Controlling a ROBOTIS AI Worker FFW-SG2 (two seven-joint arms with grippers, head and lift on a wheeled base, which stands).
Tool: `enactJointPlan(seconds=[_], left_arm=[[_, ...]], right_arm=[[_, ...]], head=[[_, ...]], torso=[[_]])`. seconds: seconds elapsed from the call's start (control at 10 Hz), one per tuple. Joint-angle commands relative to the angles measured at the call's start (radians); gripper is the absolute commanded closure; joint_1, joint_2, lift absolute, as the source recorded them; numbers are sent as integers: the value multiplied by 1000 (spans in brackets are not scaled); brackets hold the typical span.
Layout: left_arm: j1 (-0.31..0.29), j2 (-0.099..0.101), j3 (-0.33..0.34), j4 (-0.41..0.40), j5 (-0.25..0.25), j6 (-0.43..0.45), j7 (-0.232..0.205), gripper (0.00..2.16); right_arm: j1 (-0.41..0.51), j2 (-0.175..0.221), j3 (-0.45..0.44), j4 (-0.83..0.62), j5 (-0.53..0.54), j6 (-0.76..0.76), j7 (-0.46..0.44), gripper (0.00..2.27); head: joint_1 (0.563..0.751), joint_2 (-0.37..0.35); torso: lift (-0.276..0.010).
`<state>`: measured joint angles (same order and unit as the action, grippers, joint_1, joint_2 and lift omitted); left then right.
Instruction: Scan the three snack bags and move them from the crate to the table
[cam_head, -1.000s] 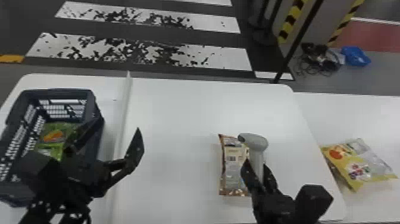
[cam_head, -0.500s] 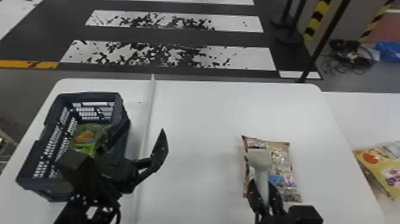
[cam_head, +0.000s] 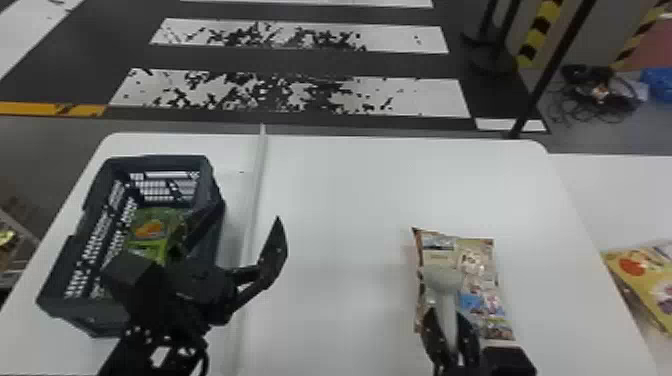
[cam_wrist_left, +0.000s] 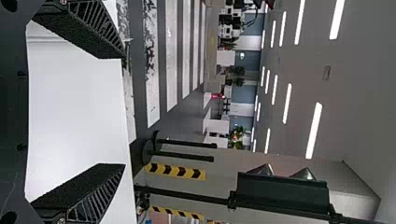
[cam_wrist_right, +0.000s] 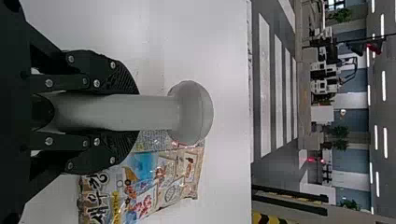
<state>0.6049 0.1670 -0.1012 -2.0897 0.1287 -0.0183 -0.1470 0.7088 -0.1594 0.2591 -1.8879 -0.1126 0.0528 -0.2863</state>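
Observation:
My right gripper (cam_head: 450, 337) is shut on a grey scanner (cam_head: 442, 281), held just above the brown snack bag (cam_head: 481, 260) lying on the table. In the right wrist view, the fingers of the right gripper (cam_wrist_right: 128, 112) clasp the handle of the scanner (cam_wrist_right: 190, 113), and the bag (cam_wrist_right: 152, 184) lies beyond it. My left gripper (cam_head: 232, 230) stands open beside and partly over the crate (cam_head: 95, 320); a green snack bag (cam_head: 155, 232) is in the crate. The left gripper (cam_wrist_left: 123, 112) holds nothing in the left wrist view. A yellow snack bag (cam_head: 645, 285) lies at the far right.
The white table (cam_head: 350, 200) has a raised pale strip (cam_head: 255, 190) running between the crate and the brown bag. Another white surface (cam_head: 620, 200) adjoins at the right, under the yellow bag. A black pole (cam_head: 550, 70) stands behind the table.
The head view has swung left, so the table's things sit farther right in it. The scanner stood over the brown bag's right part and is now over its left part, uncovering more of the bag.

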Motion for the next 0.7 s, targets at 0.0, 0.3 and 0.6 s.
enactJointPlan(seconds=[0.0,0.3,0.6], left_arm=[[6,3,0,-6,0,-1,0,33],[6,3,0,-19,0,-1,0,33],[3,2,6,-13,0,2,1,33]], right_arm=[[-9,0,-1,15,1,8,-2,2196],[-29,0,-5,30,-6,39,-1,2196],[28,-22,-15,-99,-19,14,6,2196]], head=[[695,-20],[695,-28],[695,-30]], torso=[[-62],[-62],[-62]])
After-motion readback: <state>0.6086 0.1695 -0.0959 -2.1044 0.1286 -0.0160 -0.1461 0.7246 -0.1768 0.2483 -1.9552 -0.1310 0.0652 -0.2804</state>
